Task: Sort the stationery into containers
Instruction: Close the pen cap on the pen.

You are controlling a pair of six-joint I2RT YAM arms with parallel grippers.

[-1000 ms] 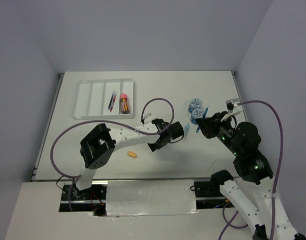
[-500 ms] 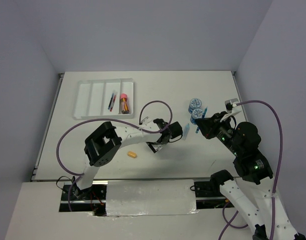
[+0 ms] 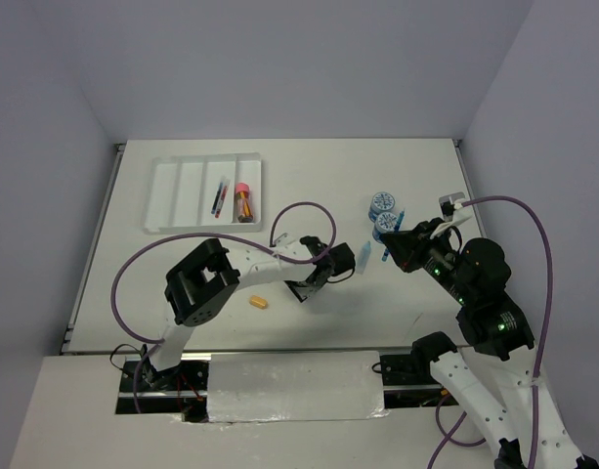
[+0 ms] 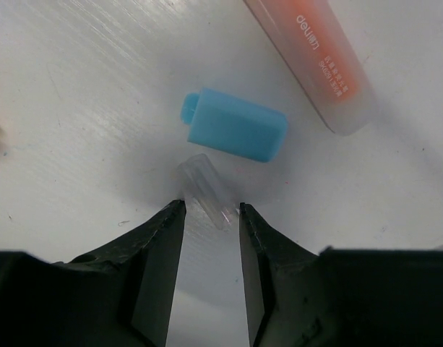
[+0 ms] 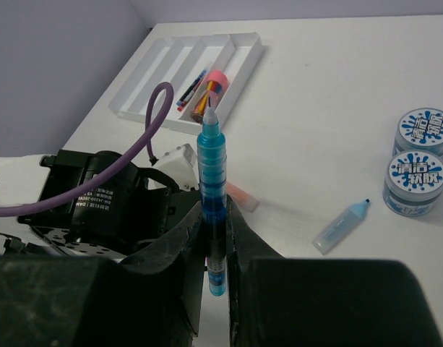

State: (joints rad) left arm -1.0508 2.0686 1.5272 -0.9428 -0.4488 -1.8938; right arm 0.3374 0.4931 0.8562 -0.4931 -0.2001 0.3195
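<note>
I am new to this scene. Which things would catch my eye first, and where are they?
First, the blue pen stands upright, clamped in the right jaws above the table. Next, the left jaws are open around the near end of a small clear tube lying on the table, with a light-blue block just beyond it. At the far left of the table, the white tray holds a few items in its two rightmost compartments.

robot lab: enclosed white table (image 3: 309, 176)
</note>
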